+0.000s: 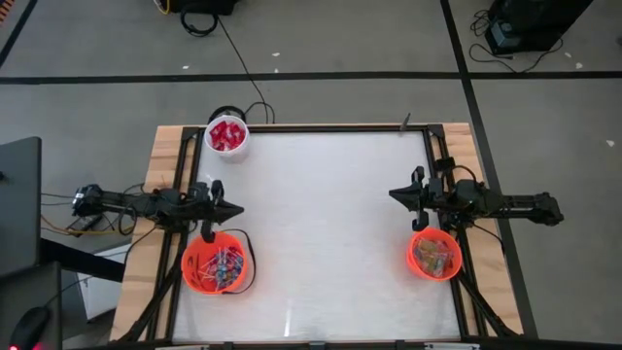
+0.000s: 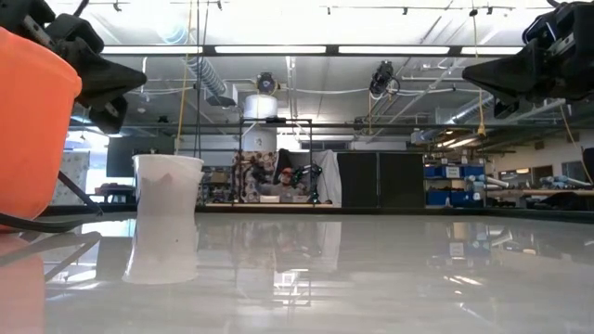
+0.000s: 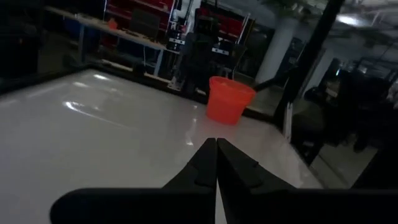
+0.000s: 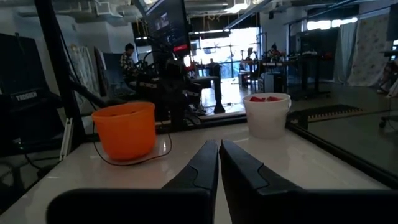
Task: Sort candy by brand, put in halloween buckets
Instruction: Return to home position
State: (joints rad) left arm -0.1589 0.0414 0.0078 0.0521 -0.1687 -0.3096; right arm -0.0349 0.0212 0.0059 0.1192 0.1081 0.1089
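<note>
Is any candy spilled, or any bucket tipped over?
Nothing stands out. The left orange bucket, the right orange bucket and the white pail stand upright holding candy; none lies loose on the table.

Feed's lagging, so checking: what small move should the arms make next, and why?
Probably just hold both arms parked. The left gripper and right gripper are shut and empty near the table's sides, and candy shows only inside the left orange bucket, the right orange bucket and the white pail; none seems loose.
</note>
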